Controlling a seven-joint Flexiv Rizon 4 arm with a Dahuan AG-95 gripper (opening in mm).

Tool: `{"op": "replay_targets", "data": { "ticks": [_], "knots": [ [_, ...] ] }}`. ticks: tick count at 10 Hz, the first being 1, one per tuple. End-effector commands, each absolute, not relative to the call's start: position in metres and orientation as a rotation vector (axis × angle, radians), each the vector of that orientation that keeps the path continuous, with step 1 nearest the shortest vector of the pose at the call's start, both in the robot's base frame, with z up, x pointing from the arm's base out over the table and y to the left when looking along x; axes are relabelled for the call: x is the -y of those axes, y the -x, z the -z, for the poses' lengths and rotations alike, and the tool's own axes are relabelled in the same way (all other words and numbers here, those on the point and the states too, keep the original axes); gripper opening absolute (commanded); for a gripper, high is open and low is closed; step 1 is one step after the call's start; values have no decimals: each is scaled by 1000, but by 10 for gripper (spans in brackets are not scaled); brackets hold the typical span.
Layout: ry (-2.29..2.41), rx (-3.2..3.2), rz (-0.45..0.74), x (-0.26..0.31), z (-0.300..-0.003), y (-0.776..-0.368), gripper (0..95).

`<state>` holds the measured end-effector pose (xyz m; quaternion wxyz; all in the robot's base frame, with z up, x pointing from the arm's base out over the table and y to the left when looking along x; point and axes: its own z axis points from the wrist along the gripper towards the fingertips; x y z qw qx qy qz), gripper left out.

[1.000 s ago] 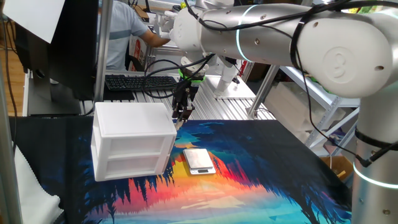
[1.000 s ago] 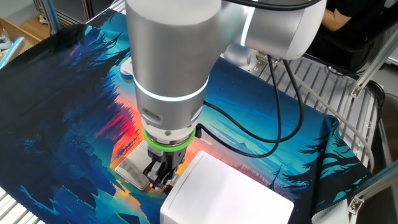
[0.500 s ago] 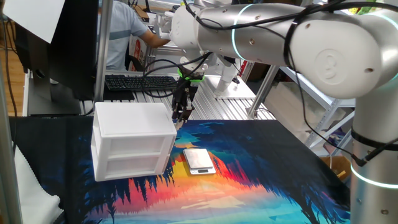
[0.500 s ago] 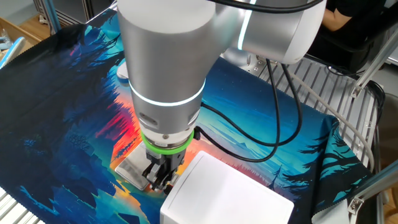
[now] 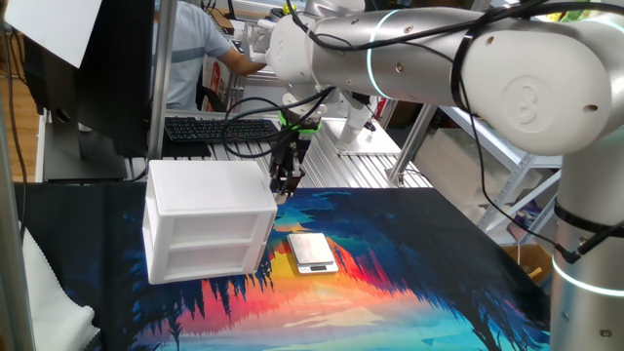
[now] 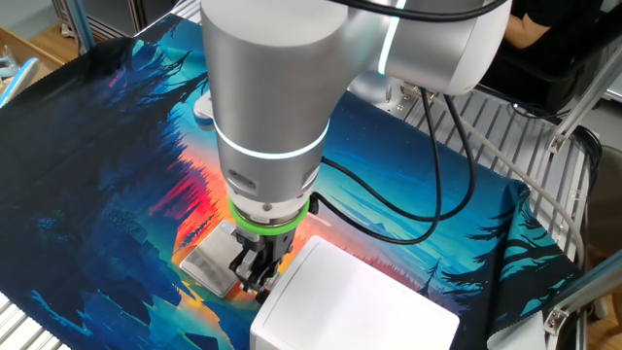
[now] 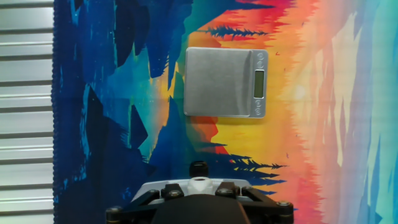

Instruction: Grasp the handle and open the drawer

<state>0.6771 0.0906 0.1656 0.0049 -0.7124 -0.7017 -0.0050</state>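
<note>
One gripper (image 5: 284, 185) points straight down at the upper right corner of a small white cabinet (image 5: 208, 219), which sits left of centre in one fixed view. Its dark fingers (image 6: 259, 275) hang against the cabinet's front edge in the other fixed view, but whether they pinch anything cannot be told. Along the bottom edge of the hand view, a small white nub, apparently the handle (image 7: 199, 183), shows just above the gripper body. Neither the drawer nor how far it is out can be made out. Nearby, a flat silver scale (image 7: 225, 82) lies on the colourful mat (image 5: 409, 273), apart from the cabinet.
</note>
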Motion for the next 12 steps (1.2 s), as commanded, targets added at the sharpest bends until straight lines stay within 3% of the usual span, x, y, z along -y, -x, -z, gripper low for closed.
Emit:
{"op": "replay_targets", "data": {
  "ticks": [1, 10, 11, 12],
  "knots": [
    [2229, 2203, 16, -91, -165, -677, 380],
    [2217, 2232, 14, -87, -156, -678, 380],
    [2216, 2234, 14, -87, -156, -678, 190],
    [2213, 2237, 13, -87, -156, -678, 190]
  ]
}}
